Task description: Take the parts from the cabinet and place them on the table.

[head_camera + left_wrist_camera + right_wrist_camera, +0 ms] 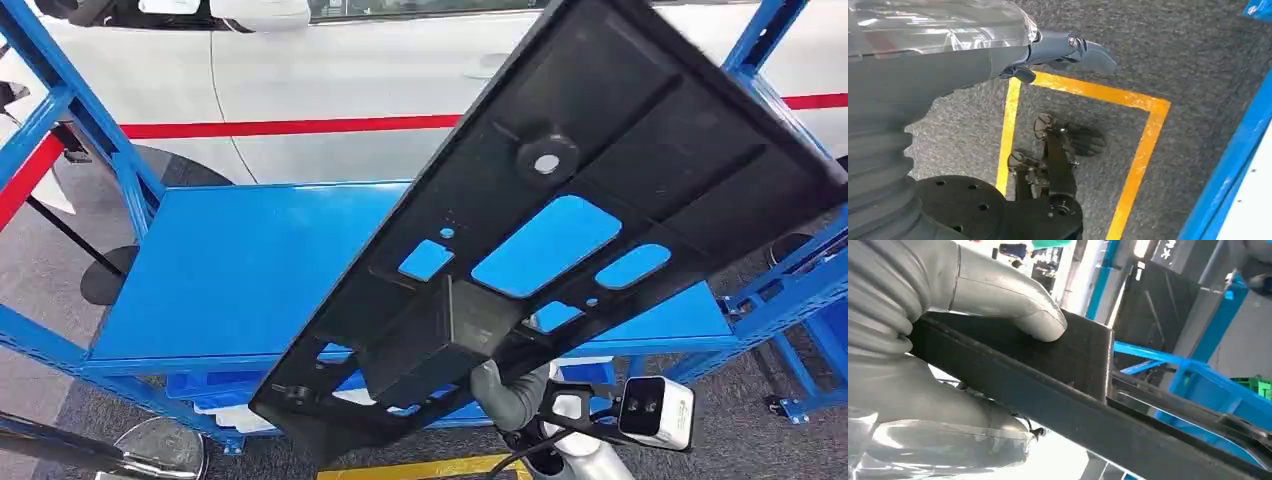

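A large flat black plastic panel (600, 180) with several cut-outs slants across the head view, lifted above the blue shelf (230, 270) of the cabinet. My right hand (510, 392) grips it from below at its lower end, by a boxy block (430, 340) on the panel. The right wrist view shows the thick grey thumb (1013, 302) pressed on that black panel's block (1083, 355). My left hand (1068, 52) hangs over the grey floor, fingers stretched out, holding nothing.
The blue steel rack has uprights at the left (90, 120) and right (760, 40). A white car (350, 70) with a red stripe stands behind it. Yellow floor tape (1143, 145) marks a box on the grey carpet. A lower shelf holds white items (590, 368).
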Controlling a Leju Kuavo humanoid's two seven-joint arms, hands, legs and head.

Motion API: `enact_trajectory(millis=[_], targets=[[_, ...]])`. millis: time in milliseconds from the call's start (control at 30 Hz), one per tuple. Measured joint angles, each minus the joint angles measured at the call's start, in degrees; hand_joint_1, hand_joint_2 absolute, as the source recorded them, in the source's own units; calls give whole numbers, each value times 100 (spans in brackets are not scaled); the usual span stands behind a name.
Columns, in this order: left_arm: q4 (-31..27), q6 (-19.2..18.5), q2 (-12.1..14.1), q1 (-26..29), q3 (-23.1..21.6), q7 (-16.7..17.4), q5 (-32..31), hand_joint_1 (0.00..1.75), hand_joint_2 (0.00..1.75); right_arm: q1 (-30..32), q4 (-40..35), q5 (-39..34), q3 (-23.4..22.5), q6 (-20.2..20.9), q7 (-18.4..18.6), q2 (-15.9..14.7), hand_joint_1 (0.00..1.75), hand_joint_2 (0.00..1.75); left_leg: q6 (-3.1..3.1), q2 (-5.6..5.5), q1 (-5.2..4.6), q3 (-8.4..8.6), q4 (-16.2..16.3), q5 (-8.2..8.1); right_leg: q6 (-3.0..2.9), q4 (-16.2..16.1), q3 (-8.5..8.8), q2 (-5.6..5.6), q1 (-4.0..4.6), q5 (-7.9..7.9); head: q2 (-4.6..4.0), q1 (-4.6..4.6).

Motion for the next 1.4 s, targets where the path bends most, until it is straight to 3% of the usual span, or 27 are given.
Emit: enact_trajectory(millis=[100,133,167,233,300,333,367,467,500,567,633,667,700,767,800,833,867,1000,1033,1133,1167,1200,1233,1300,1333,1367,1400], targets=[[0,18,20,17,2,15,31,0,175,55,61,35,37,158,-7,-9,175,175,-12,10,-1,-371,1000,-952,-104,6,-203,-24,40,154,0,0],[0,35,22,21,18,13,79,0,175,77,85,57,37,281,-9,-9,175,175,-26,10,-4,-494,1469,-1192,-118,10,-282,-33,62,212,0,0],[0,50,37,26,39,2,136,0,175,91,114,79,41,387,-11,-4,175,175,-32,10,-5,-538,1780,-1265,-123,15,-355,-40,85,267,0,0],[0,81,68,32,131,-22,228,0,175,94,177,100,70,609,-11,17,175,175,0,10,-14,-286,1683,-997,-121,34,-505,-41,118,366,0,0],[0,92,90,38,179,-48,289,0,175,95,234,146,76,754,-11,99,175,175,78,11,-38,417,724,-675,-108,55,-631,-38,137,458,0,0],[-2,90,112,35,218,-61,304,0,175,96,256,200,76,811,-11,166,175,175,131,16,-67,812,169,-766,-94,73,-661,-40,137,498,0,-2],[-2,83,118,31,253,-72,302,0,175,102,258,243,74,846,-13,208,175,175,138,19,-89,1016,-210,-873,-65,90,-692,-39,165,529,0,0],[-2,63,134,51,267,-77,256,0,175,136,258,363,54,938,-13,317,175,175,188,12,-132,936,-170,-767,24,46,-671,-64,127,661,0,0],[0,63,131,60,267,-66,240,0,175,148,256,376,39,942,-13,341,175,175,226,19,-73,907,-251,-673,57,54,-687,-55,154,680,0,0],[0,63,131,36,269,-40,192,0,175,177,251,422,-4,907,-15,361,175,175,316,66,-68,788,-256,-530,120,485,-874,-8,105,77,0,0],[0,57,131,33,267,-9,131,0,175,223,251,457,-7,806,-13,363,175,175,303,70,-73,600,-249,-389,185,1407,-1135,-4,50,-565,0,0],[0,44,134,32,267,-4,85,0,175,250,253,483,-7,741,-15,363,175,175,294,74,-73,517,-240,-330,211,1751,-1204,-4,29,-667,0,0],[0,33,136,33,267,0,44,0,175,286,253,496,-7,682,-13,361,175,175,281,78,-72,426,-235,-267,236,1926,-1182,-5,0,-595,0,0],[0,-8,136,27,258,-2,-26,0,175,347,253,496,-7,614,-15,356,175,175,247,79,-65,250,-210,-155,268,1532,-786,-8,-52,-182,0,0],[0,-22,136,23,254,-11,-44,0,175,365,253,479,-7,597,-15,350,175,175,222,77,-58,164,-181,-104,273,1033,-420,-8,-70,-31,0,0],[0,-35,136,18,249,-29,-79,0,175,383,247,461,-7,592,-15,343,175,175,194,74,-58,112,-136,-66,267,457,14,-4,-85,-58,0,0],[0,-68,136,22,243,-72,-107,0,175,412,225,433,-7,590,-15,334,175,175,161,61,-78,62,-97,-42,246,-54,336,3,-49,-277,0,0],[0,-85,131,47,214,-151,-164,0,175,592,173,358,-53,680,-15,240,175,175,-17,56,-40,34,-135,141,56,-72,235,24,-8,-135,0,-4],[0,-83,131,38,212,-153,-171,0,175,601,173,334,-74,729,-15,227,175,175,-25,47,-4,-32,-47,-12,-6,-95,159,-17,-22,-53,0,-4],[0,-61,107,42,205,-142,-151,0,175,628,188,315,-131,922,-15,205,175,175,-76,51,3,-358,998,-1040,-92,-89,-98,-17,22,158,0,-4],[0,-48,107,39,205,-118,-138,0,175,625,207,315,-142,977,-15,201,175,175,-91,51,3,-445,1422,-1215,-97,-81,-189,-21,42,225,0,-4],[0,-24,107,38,205,-94,-125,0,175,619,231,315,-146,1027,-15,203,175,175,-97,51,3,-465,1699,-1224,-99,-73,-275,-30,60,286,0,-4],[0,-4,107,38,205,-74,-96,0,175,607,253,306,-149,1086,-15,203,175,175,-89,51,2,-374,1757,-1068,-94,-60,-380,-34,74,357,0,-4],[0,9,105,35,205,-48,-94,0,175,568,275,273,-149,1165,-15,203,175,175,-55,51,-2,122,1190,-661,-70,-13,-580,-32,84,473,0,-4],[0,15,105,29,205,-44,-94,0,175,538,280,264,-151,1191,-15,205,175,175,-27,51,-6,528,652,-611,-51,28,-665,-30,84,526,0,-4],[0,18,105,13,205,-44,-96,0,175,514,277,258,-153,1226,-15,219,175,175,8,51,-18,936,75,-839,-24,74,-709,-31,88,561,0,-7],[0,28,105,5,205,-44,-96,0,175,491,271,247,-166,1263,-15,229,175,175,49,36,-59,1102,-219,-915,12,93,-726,-42,99,592,0,-2]])
